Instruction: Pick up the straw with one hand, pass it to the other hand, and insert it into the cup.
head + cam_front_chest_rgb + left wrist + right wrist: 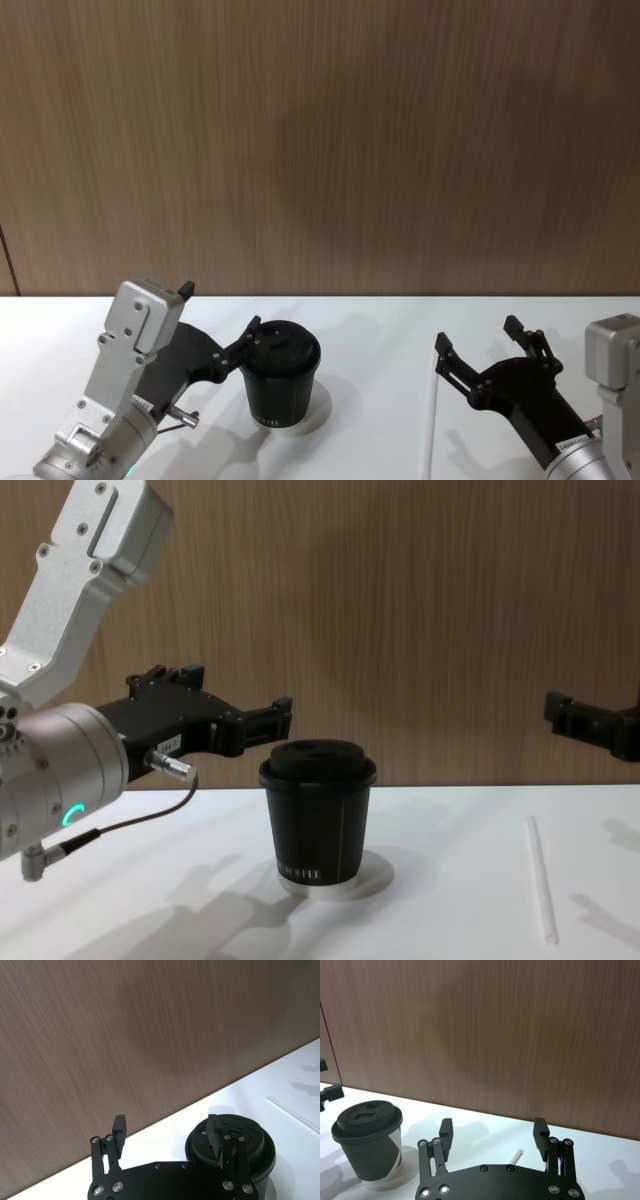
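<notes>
The black cup [283, 390] [318, 820] with its domed lid stands upright on the white table, left of centre. My left gripper [220, 308] [166, 1122] hangs open just left of it at lid height, and one finger reaches over the lid's edge. The cup [260, 1160] shows behind that finger. The white straw [432, 425] [541, 890] lies flat on the table to the right of the cup [367, 1145]. My right gripper [477, 335] [492, 1125] hovers open above the far end of the straw [516, 1155], holding nothing. The straw [295, 1112] is apart from both grippers.
A round shadow lies beside the cup. A wood-panelled wall [320, 140] closes off the back of the table [380, 330]. A dark cable [120, 825] hangs from the left wrist. Bare table lies between cup and straw.
</notes>
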You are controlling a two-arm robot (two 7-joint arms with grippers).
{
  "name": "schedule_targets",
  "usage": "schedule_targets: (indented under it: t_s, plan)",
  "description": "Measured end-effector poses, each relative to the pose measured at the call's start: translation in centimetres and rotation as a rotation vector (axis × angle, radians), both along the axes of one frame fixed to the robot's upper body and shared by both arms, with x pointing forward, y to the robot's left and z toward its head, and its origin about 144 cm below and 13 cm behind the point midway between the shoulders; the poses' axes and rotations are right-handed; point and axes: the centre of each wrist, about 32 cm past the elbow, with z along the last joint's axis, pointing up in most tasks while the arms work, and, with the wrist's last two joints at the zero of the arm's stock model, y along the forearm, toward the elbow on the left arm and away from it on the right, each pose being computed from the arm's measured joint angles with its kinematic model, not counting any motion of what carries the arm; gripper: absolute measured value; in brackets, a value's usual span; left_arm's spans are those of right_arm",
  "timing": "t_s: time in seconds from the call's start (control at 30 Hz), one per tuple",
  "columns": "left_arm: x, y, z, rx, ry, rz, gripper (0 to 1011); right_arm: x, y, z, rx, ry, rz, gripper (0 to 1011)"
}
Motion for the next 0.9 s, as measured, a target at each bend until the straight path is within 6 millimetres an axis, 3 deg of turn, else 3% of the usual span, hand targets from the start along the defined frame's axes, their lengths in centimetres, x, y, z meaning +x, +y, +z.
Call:
schedule_targets:
  t_s: [0.9]
  plan:
    - [0.00,0.00,0.00,0.000,0.000,0.000,1003,0.00,0.00,0.00,0.000,0.000,0.000,1001]
